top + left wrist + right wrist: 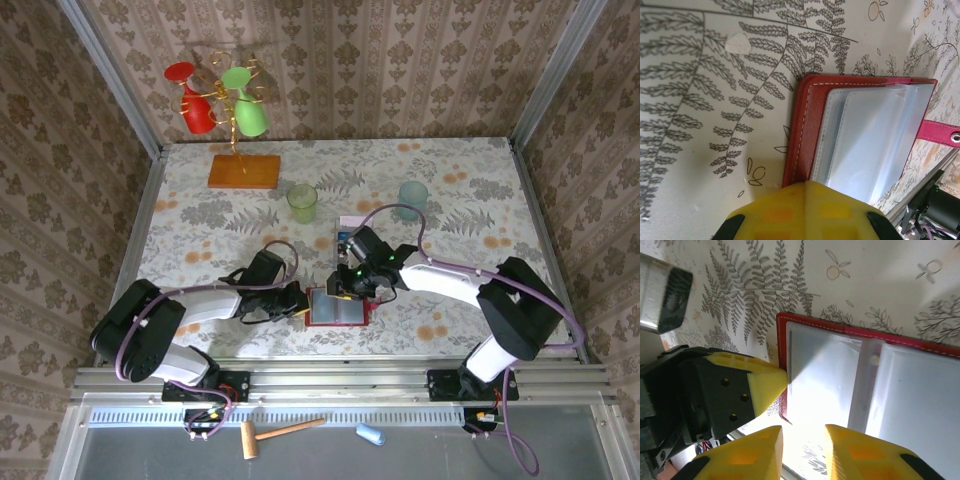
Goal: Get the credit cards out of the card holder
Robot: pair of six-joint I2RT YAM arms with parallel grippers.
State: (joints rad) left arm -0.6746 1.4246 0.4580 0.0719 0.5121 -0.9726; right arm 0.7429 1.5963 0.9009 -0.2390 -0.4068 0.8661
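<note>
**Surface and room.** Bench [200,225] covered in a pale cloth printed with grey ferns and orange blossoms. It is boxed in by damask-papered walls [400,70] and aluminium posts. A metal rail [340,378] runs along the bottom of the frame.

**Task item.** Card holder [338,310], red, lying open and flat at lower centre of the top view, between the two hands. Credit cards [347,226], pale pink and blue, lie on the cloth just above the right hand.

**Hands.**
- Left hand [297,303]: fingers pressed together at the card holder's left edge. Whether they pinch the cover cannot be told.
- Right hand [346,285]: over the holder's top edge.

**Left wrist view adds:** the card holder [807,125] has white stitching, clear plastic sleeves and a pink snap tab [941,133] at right. The left hand [805,192] shows as one yellow mass at the bottom.

**Right wrist view adds:** the right hand [804,435] has its fingers parted, with a bright gap between them, at the lower edge of the card holder [830,370]. The left hand [771,384] touches the red edge at the left.

**Surroundings.**
- Cup tree [230,100] with red and green glasses on an orange wooden base, upper left.
- Green tumbler [302,203] and teal tumbler [412,194], centre.
- Wooden mallet [275,435] below the rail.
</note>
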